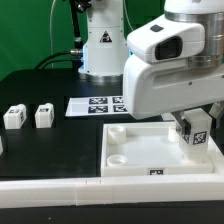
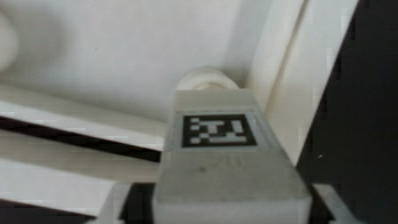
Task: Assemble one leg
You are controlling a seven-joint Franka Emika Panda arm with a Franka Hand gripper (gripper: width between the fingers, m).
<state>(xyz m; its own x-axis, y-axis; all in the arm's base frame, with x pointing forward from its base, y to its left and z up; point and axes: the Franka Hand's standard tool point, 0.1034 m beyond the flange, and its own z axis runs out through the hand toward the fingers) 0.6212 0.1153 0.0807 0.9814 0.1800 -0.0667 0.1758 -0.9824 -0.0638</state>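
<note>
— How is the exterior view lit?
— Brightly, evenly, perhaps from overhead; the large white robot-arm housing [image 1: 165, 60] glares, soft-focused, against the matte black tabletop [image 1: 40, 150].
— The wrist view?
— Dimmer, grainy; the small white plastic tagged leg [image 2: 217, 150] looks blurred.

Arm [image 1: 165, 60] hides the marker board [image 1: 95, 104]'s end on the exterior view's right and the panel [image 1: 140, 152]'s far corner there. Gripper [image 1: 195, 140] sits above the leg [image 1: 197, 128] it clamps, with one finger in view and the far one partly hidden. In the wrist view the fingers [image 2: 128, 205] are blurred and cut by the frame edge, as is the leg's near end. Socket [image 2: 210, 76] is half hidden behind the leg. White part [image 1: 2, 146] is cut off at the exterior view's left edge, so it can't be identified.
</note>
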